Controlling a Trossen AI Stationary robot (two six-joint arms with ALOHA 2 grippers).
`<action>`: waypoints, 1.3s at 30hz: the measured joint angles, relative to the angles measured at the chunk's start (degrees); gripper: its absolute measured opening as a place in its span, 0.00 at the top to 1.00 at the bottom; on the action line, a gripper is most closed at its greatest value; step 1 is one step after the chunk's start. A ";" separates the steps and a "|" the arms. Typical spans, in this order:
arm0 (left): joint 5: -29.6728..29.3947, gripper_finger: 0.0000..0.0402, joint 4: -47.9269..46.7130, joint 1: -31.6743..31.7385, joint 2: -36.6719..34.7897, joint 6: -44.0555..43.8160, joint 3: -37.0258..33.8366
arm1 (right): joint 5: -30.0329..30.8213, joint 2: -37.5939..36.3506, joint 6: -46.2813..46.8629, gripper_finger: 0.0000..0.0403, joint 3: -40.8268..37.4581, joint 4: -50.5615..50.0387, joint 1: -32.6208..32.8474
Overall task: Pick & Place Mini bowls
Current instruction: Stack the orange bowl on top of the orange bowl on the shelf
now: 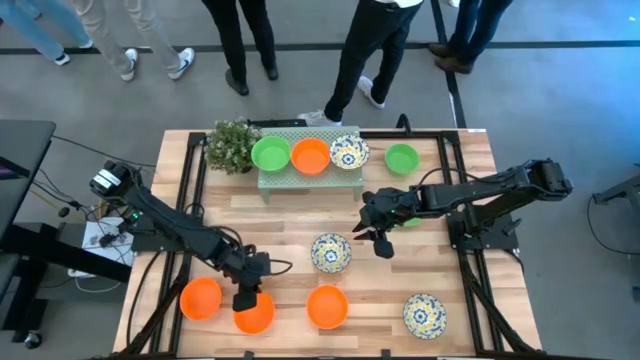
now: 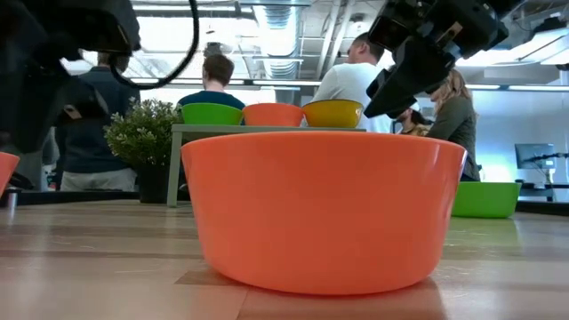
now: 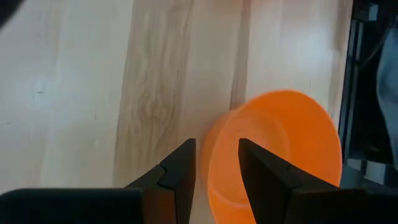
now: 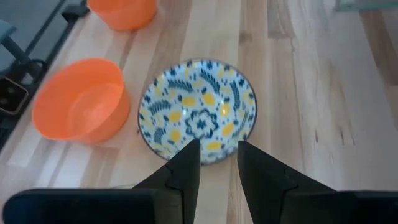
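A pale wooden bench [image 1: 290, 215] in a dark frame stands in a room with grey floor; several people stand along its far edge and more show in the low view beyond. At the far side a pale green stand [image 1: 310, 178] carries a green bowl [image 1: 270, 154], an orange bowl [image 1: 310, 156] and a patterned bowl [image 1: 349, 152], with a bushy plant [image 1: 231, 146] beside it and another green bowl [image 1: 401, 158] on the bench. The left gripper [image 1: 246, 299] is low at the near left, its fingers [image 3: 180, 171] slightly spread astride the rim of an orange-red bowl [image 3: 280, 149]. The right gripper [image 1: 380, 243] hovers mid-bench, fingers [image 4: 186, 165] slightly apart, well above the bench, to the right of a floral bowl [image 4: 198, 111].
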 joint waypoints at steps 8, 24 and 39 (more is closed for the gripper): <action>-2.51 0.70 -0.18 -2.27 3.15 -0.25 0.00 | -0.01 -0.15 -0.01 0.75 0.01 0.16 0.00; -6.35 0.98 -0.37 -1.23 -0.20 0.22 0.21 | -0.02 -0.15 -0.04 0.75 0.01 0.15 -0.02; -15.95 0.99 -4.65 11.70 -5.66 22.92 8.26 | -0.03 -0.12 -0.58 0.75 0.01 0.17 -0.04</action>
